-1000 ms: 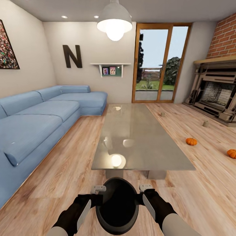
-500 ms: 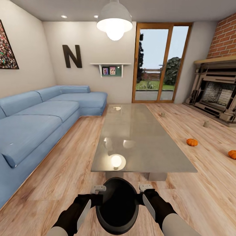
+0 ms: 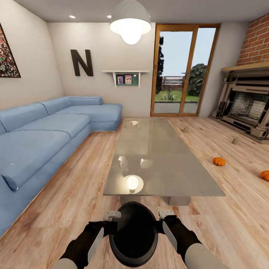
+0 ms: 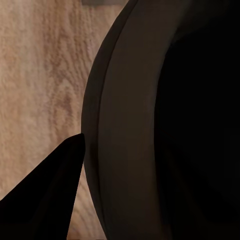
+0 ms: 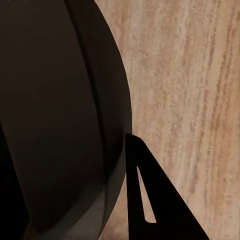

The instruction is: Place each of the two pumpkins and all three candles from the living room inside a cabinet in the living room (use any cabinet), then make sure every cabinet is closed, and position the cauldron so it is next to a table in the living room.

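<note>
I hold the black cauldron (image 3: 133,233) low in front of me, just short of the near end of the glass-topped table (image 3: 157,149). My left gripper (image 3: 112,220) and right gripper (image 3: 164,218) are shut on opposite sides of its rim. The wrist views show the cauldron wall (image 4: 150,125) (image 5: 55,115) with one dark finger (image 4: 45,200) (image 5: 150,200) outside it. Two orange pumpkins (image 3: 219,161) (image 3: 265,175) lie on the floor right of the table. Two candles (image 3: 185,129) (image 3: 235,140) stand farther back. The cabinet is out of view.
A blue corner sofa (image 3: 45,138) runs along the left wall. The stone fireplace (image 3: 246,106) stands at the right under brick. Glass doors (image 3: 183,71) are at the back. Bare wood floor lies on both sides of the table.
The whole view has crept slightly forward toward the table. The cauldron and both grippers keep their place in the picture.
</note>
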### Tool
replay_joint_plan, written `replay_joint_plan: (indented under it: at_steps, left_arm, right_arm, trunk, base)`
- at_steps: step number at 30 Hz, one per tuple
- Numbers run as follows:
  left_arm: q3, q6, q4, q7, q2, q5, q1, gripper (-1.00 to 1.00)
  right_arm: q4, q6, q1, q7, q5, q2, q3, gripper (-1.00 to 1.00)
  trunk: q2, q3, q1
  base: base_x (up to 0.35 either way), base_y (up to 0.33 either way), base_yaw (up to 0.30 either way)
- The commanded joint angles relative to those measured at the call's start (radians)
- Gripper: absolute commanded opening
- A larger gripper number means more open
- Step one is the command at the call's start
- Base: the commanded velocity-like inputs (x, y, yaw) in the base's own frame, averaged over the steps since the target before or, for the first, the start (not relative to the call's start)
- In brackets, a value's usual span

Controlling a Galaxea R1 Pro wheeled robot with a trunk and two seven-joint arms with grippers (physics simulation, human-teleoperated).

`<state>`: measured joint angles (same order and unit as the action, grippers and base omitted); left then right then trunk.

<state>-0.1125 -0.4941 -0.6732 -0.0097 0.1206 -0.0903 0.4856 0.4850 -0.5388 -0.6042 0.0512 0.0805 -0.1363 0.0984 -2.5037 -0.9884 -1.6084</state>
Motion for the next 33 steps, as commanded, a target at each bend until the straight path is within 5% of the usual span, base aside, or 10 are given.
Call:
replay_joint_plan:
  at_steps: [1, 6, 27, 33]
  left_arm:
    - [-0.01, 0.017, -0.009, 0.004, -0.001, -0.017, 0.001, -1.0]
    - [-0.01, 0.017, -0.01, 0.004, -0.001, -0.017, 0.001, -1.0]
    - [-0.009, 0.017, -0.01, 0.004, -0.002, -0.022, 0.001, -1.0]
    - [-0.009, 0.017, -0.01, 0.004, -0.002, -0.022, 0.001, -1.0]
  right_arm:
    - [-0.002, -0.012, 0.0, 0.007, 0.016, 0.001, 0.015, -1.0]
    - [-0.001, -0.012, 0.0, 0.007, 0.016, 0.003, 0.015, -1.0]
    - [-0.002, -0.013, 0.0, 0.01, 0.016, 0.003, 0.015, -1.0]
    - [-0.002, -0.012, 0.0, 0.01, 0.016, 0.003, 0.015, -1.0]
  trunk:
    - [-0.001, -0.001, 0.0]
    - [-0.001, -0.001, 0.0]
    - [-0.005, -0.082, -0.009]
    - [-0.005, -0.082, -0.009]
  base:
    - [0.0, 0.0, 0.0]
    - [0.0, 0.0, 0.0]
    - [0.0, 0.0, 0.0]
    - [0.0, 0.0, 0.0]
